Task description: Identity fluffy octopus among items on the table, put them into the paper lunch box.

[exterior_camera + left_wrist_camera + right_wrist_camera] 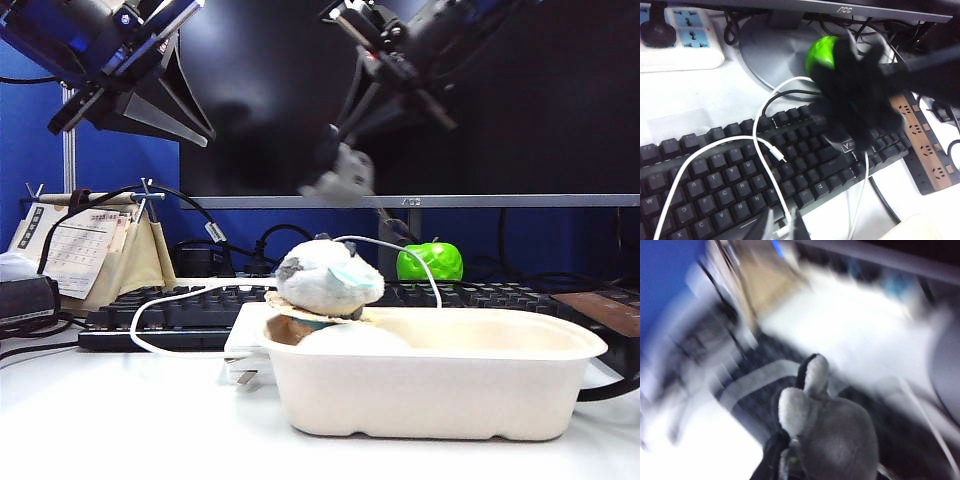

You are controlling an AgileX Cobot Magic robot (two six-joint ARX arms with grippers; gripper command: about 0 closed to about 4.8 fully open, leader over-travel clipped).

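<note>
**A:** Where's the left hand?

**B:** High over the worktop, clear of the job. It is slightly open.

**A:** And the right hand?

**B:** Blurred, above the pale plush on the paper lunch box rim. It is clamped on what looks like the fluffy octopus. Carry it right past that plush, lower it inside, then release.

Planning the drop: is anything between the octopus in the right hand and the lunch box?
Partly. The right hand holds the fluffy octopus high above the left end of the paper lunch box, where a pale plush with a teal patch sits on the rim. The box's right part looks open. The left hand hangs high at left, clear.
</note>
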